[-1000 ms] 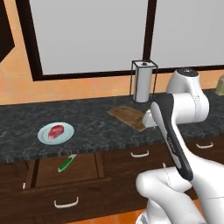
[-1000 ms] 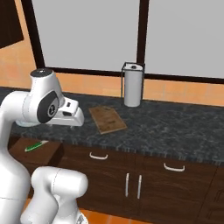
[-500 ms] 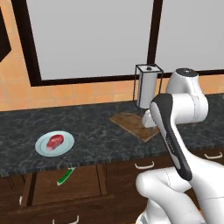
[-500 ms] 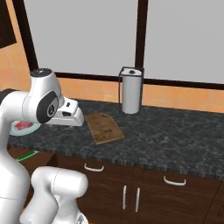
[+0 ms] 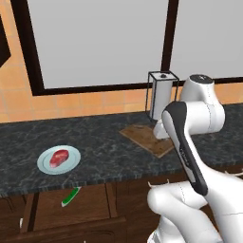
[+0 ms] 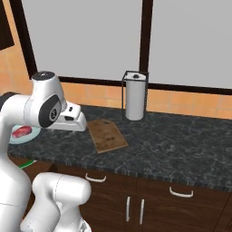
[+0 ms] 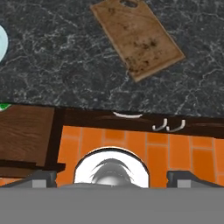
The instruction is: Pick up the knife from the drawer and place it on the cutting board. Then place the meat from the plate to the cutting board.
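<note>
On the dark marbled desk (image 5: 104,137), L side, sits the plate (image 5: 45,163) w/ the meat (image 5: 60,157) on it, roughly centred. Below the desk front edge the drawer (image 5: 52,209) is pulled open; the knife (image 5: 70,196) lies inside on the wooden bottom, green handle visible, near the drawer's middle, angled. Blade not resolvable.

Cutting board (image 5: 147,139) lies flat on the desk, well apart from the plate, set diagonal to the desk edge, just in front of the wire paper-towel holder (image 5: 161,95). Board surface bare.

R base view: cutting board (image 6: 107,135) between the arm's hand section and the paper-towel holder (image 6: 135,95); plate (image 6: 16,138) partly hidden behind the arm, meat (image 6: 21,132) showing at its edge.

Hand view: camera looks down over the desk edge; cutting board (image 7: 136,37) at top, plate rim (image 7: 2,43) at L edge, green knife tip (image 7: 4,106) at L edge over the drawer (image 7: 26,135).

Pincer: open/closed state can't be determined; nothing seen in its grip.
</note>
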